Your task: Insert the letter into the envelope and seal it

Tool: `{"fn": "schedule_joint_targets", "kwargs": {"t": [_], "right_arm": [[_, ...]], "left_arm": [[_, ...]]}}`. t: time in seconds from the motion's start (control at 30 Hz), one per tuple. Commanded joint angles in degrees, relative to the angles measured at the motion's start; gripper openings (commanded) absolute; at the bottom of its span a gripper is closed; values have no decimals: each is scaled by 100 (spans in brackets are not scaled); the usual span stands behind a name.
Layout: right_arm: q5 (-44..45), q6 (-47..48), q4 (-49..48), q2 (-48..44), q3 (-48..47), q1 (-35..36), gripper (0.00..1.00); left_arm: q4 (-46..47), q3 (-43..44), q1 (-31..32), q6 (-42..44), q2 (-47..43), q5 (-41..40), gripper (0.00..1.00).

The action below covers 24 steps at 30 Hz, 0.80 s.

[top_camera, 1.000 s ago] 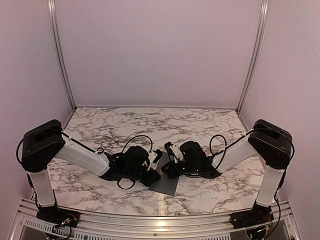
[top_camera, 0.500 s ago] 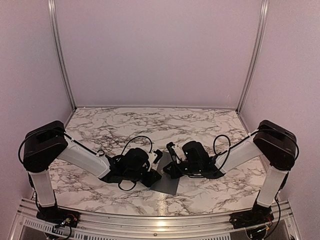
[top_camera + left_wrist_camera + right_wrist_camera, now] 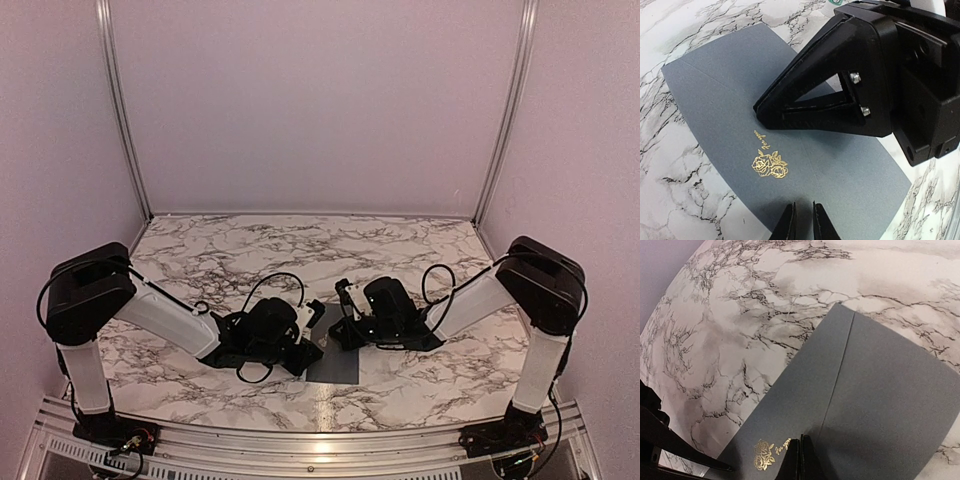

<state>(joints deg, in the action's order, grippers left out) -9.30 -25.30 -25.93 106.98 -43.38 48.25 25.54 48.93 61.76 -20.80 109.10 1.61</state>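
The dark grey envelope [image 3: 336, 367] lies flat on the marble table near the front edge, between the two arms. It fills the left wrist view [image 3: 730, 115] and the right wrist view [image 3: 880, 390], with a gold rose mark [image 3: 769, 166] on its upper face and a straight crease line across it. My left gripper [image 3: 310, 347] has its tips down at the envelope, with only a narrow gap between the fingers [image 3: 804, 220] and nothing between them. My right gripper [image 3: 337, 336] is shut, its tips [image 3: 800, 460] on the envelope beside the rose mark. The letter is hidden.
The two gripper heads face each other closely over the envelope. The right gripper's black body [image 3: 875, 80] fills the upper right of the left wrist view. The marble table [image 3: 300, 250] is walled at the back and on both sides.
The right gripper has shifted a little back and to the right. The envelope now lies more square to the front edge. The left gripper has barely moved.
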Motion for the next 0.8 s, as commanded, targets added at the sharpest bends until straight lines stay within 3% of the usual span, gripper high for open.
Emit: {"fn": "schedule_joint_targets", "kwargs": {"t": [0.0, 0.23, 0.77], "right_arm": [[261, 160, 393, 197, -112, -133, 0], [-67, 112, 102, 202, 202, -87, 0], [68, 201, 392, -258, 508, 470, 0]], "left_arm": [[-278, -156, 47, -27, 89, -38, 13], [-278, 16, 47, -69, 33, 54, 14], [-286, 171, 47, -54, -9, 40, 14]]}}
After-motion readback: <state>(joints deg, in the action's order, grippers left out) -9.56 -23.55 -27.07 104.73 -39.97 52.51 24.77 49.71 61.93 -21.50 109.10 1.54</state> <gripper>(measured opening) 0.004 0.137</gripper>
